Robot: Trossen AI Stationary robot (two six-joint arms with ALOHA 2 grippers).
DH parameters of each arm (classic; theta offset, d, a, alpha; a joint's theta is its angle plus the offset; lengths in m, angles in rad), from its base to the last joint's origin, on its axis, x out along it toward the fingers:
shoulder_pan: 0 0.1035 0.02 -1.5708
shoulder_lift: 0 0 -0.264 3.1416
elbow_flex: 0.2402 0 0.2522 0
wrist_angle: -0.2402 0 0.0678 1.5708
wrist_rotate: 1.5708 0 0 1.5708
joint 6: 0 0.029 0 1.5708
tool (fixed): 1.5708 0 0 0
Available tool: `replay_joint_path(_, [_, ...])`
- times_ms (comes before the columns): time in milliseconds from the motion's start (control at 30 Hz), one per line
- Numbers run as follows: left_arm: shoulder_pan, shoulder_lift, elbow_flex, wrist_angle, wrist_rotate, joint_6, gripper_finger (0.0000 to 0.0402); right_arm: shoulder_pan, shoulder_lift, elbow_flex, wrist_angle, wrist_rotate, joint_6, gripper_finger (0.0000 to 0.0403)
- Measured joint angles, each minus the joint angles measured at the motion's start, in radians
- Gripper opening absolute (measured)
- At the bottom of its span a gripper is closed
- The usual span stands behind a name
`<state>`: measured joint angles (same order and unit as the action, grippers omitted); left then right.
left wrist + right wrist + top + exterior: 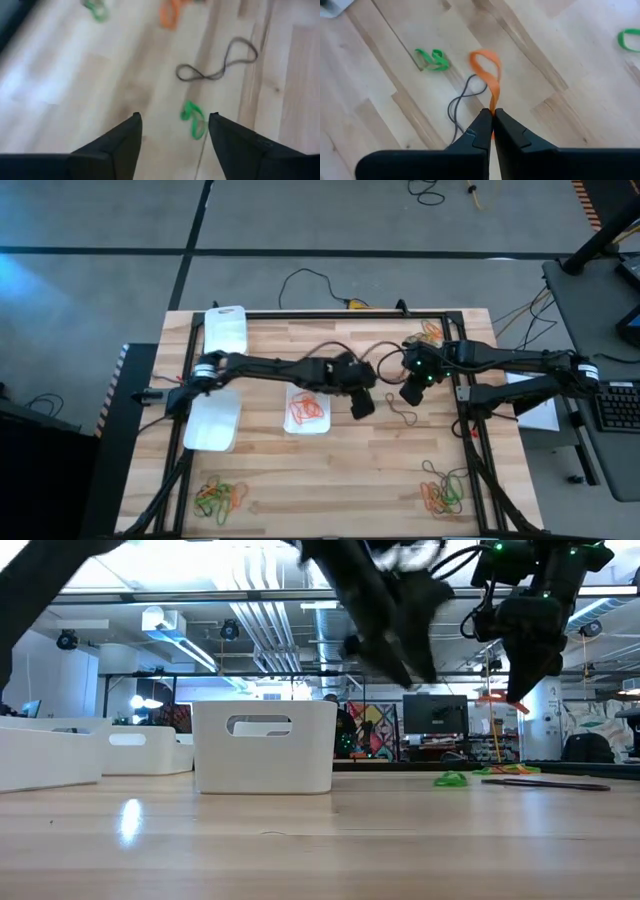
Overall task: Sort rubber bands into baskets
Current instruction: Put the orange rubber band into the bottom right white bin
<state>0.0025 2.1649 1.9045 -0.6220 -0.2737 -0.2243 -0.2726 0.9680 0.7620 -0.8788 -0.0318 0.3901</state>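
Just right of the table's middle, our right gripper (492,114) hangs above the wood with its fingers pinched tight on an orange rubber band (487,70), which dangles in a limp loop. We judge these bands feather-light, soft and springy: they fold under any touch, so the surest hold is a pinch across one strand, as here, and a loose grip could let one snap free. Our left gripper (172,122) hovers close at nine o'clock of the right one, fingers spread wide and holding nothing, with a green band (192,117) and a dark band (220,62) lying on the wood beneath it. The middle basket (306,408), at nine o'clock of both grippers, already holds orange bands; two more baskets (225,330) sit further out toward nine and ten o'clock. Loose piles (220,497) wait at seven and five o'clock. The left arm lies between the orange band and the middle basket, so we would have to mind it.
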Motion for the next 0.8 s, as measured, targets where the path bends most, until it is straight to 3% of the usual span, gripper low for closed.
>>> replay_joint_path(167, [0.002,-0.199,-0.195,0.078,-0.059,0.006,0.0217,0.002,0.001,0.0,0.076,-0.031,0.031,0.0009])
replay_joint_path(400, [0.001,-0.528,-0.584,0.225,-0.054,-0.027,0.0209,0.005,0.045,0.0,0.431,-0.109,0.12,0.0009])
replay_joint_path(600, [-0.03,-0.796,-0.857,0.226,-0.045,-0.13,0.0208,0.045,0.211,0.003,0.69,-0.169,0.196,0.0009])
replay_joint_path(800, [-0.034,-1.006,-1.036,0.225,-0.048,-0.247,0.0208,0.113,0.453,0.174,0.68,-0.178,0.165,0.0009])
